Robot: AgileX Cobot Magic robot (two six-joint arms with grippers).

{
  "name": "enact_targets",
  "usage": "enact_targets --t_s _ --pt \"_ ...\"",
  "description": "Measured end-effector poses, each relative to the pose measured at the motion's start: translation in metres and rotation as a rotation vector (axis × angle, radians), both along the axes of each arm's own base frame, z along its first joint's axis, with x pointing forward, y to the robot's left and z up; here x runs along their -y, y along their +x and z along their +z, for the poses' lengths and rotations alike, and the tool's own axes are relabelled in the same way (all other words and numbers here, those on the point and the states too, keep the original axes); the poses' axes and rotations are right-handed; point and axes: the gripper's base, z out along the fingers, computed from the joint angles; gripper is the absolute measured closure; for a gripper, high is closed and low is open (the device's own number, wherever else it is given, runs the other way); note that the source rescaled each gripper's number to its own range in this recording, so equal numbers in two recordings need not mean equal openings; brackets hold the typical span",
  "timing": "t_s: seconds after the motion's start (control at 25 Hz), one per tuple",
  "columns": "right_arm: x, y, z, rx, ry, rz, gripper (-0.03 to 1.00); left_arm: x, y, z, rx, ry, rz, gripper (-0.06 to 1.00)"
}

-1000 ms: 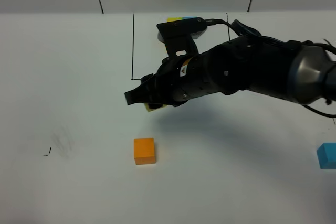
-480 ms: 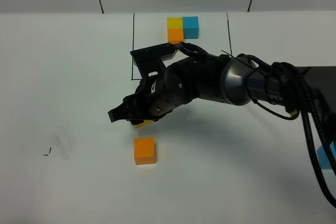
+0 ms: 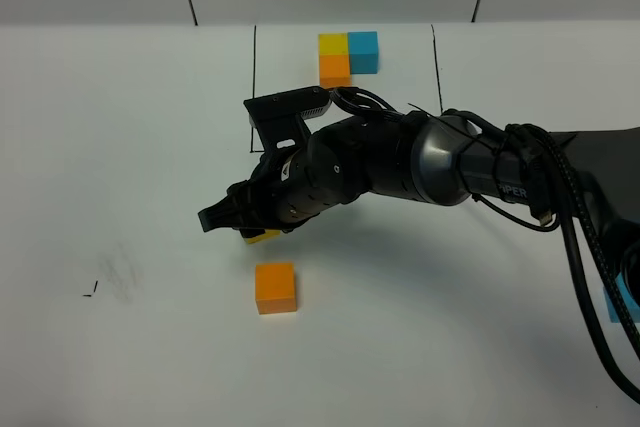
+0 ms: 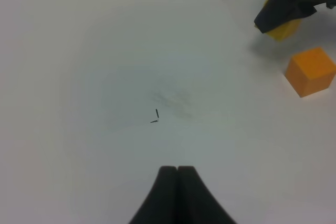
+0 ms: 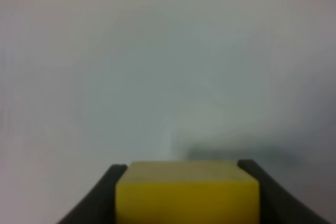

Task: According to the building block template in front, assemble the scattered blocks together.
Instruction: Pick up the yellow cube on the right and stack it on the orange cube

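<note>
The right pincer (image 5: 182, 171) is seen clamped on the yellow block (image 5: 187, 200), one finger pressed against each side face, so nothing more can be taken up by it until the cube is released. In the exterior view this grip is found left of centre, the arm having been reached across from the right side of the frame. Whether the yellow cube is resting on the table (image 3: 120, 147) or is held just clear of it cannot be told.

Just below the held cube in that view, and slightly to its right, the orange block (image 3: 275, 288) is seen flat on the table, near the yellow one but not touching it. At the top centre, inside the drawn outline, the building block template (image 3: 345, 55) is laid out with yellow directly above orange and blue to the right of yellow. The coming placement is therefore judged to turn on one relation: the yellow cube is to be brought against the upper face of the orange one, a short shift down and rightward. No long axis is offered by a cube, so only squareness of faces matters.

The left pincer (image 4: 177, 170) is shown shut and empty, well apart and out of the exterior view; the right arm is plainly the nearer.
</note>
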Motion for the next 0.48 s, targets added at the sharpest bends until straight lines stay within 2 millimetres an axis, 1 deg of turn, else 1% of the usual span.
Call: enact_targets --t_s 0.2,0.48 --pt "-0.0008 0.0017 0.0013 -0.008 0.034 -0.051 0.44 0.0000 0.0000 0.0000 0.000 0.000 0.000 0.94" --pt "0.0028 0.0013 -0.0011 -0.029 -0.003 -0.080 0.44 0.0000 0.0000 0.0000 0.000 -0.001 0.000 0.94"
